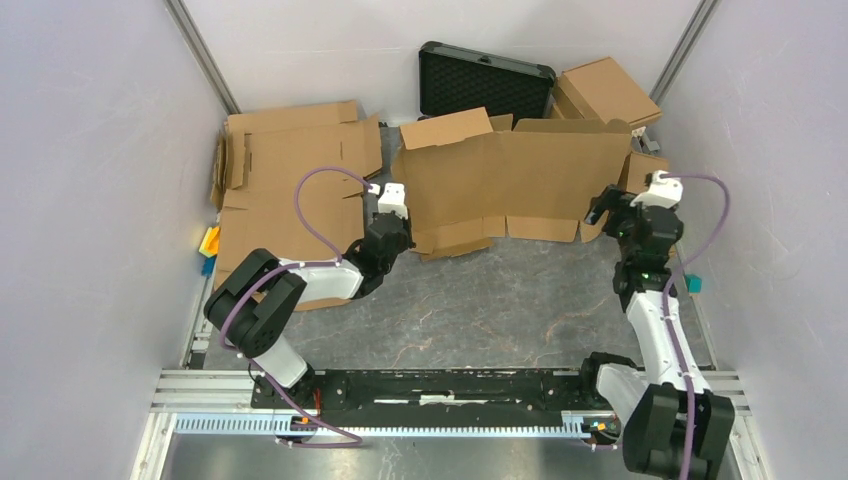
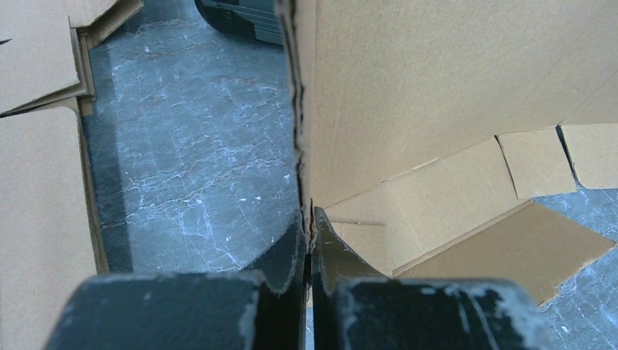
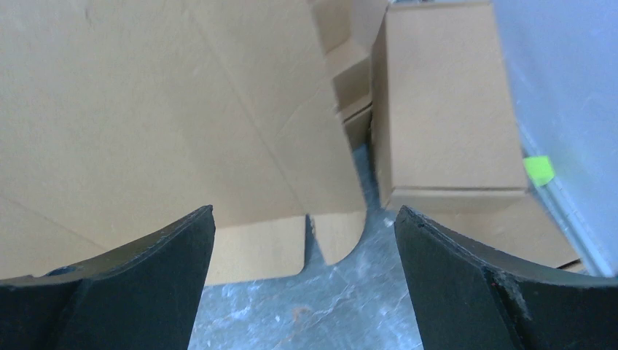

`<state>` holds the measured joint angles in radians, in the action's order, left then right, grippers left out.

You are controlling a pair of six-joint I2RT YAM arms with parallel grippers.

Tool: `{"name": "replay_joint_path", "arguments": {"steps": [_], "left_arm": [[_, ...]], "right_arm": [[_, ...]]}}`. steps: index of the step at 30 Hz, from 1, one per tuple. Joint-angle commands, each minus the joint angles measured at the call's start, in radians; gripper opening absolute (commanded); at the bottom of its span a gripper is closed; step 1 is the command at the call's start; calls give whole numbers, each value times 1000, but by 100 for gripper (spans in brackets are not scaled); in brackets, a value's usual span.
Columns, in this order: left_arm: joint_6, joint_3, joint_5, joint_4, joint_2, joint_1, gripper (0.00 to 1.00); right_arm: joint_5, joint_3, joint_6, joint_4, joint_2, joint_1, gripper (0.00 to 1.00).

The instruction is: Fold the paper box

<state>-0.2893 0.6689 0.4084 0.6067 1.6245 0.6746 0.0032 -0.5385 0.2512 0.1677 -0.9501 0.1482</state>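
The paper box (image 1: 515, 175) is a large brown die-cut cardboard sheet standing tilted up at the back middle of the table, its lower flaps resting on the dark surface. My left gripper (image 1: 402, 238) is shut on the sheet's left edge. In the left wrist view that edge (image 2: 300, 109) runs straight up from between the pinched jaws of the left gripper (image 2: 309, 219). My right gripper (image 1: 601, 212) stands open just in front of the sheet's right end. In the right wrist view nothing lies between the fingers of the right gripper (image 3: 304, 219), and the paper box (image 3: 146, 109) fills the upper left.
A black foam-lined case (image 1: 485, 80) leans on the back wall. Flat cardboard sheets (image 1: 280, 180) lie at the left. A folded brown box (image 1: 605, 92) (image 3: 444, 109) sits at the back right. Small orange and blue pieces (image 1: 209, 245) lie by the left wall.
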Motion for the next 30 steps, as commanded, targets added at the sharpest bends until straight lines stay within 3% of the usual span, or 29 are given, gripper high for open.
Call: {"name": "replay_joint_path", "arguments": {"steps": [1,5,14,18,21,25,30], "left_arm": [[29,42,0,42,-7,3,2],[27,46,0,37,-1,3,2],[30,53,1,29,3,3,2],[30,49,1,31,2,4,2],[32,50,5,32,1,3,2],[34,51,-1,33,3,4,2],[41,51,-9,34,0,5,2]], "right_arm": [[-211,-74,-31,90,-11,141,98],[-385,-155,5,164,-145,200,98],[-490,-267,-16,275,-336,205,98],[-472,-235,-10,385,-366,205,98],[-554,-244,9,407,-415,205,98],[-633,-132,67,564,-387,191,98],[-661,-19,40,570,-263,121,88]]}}
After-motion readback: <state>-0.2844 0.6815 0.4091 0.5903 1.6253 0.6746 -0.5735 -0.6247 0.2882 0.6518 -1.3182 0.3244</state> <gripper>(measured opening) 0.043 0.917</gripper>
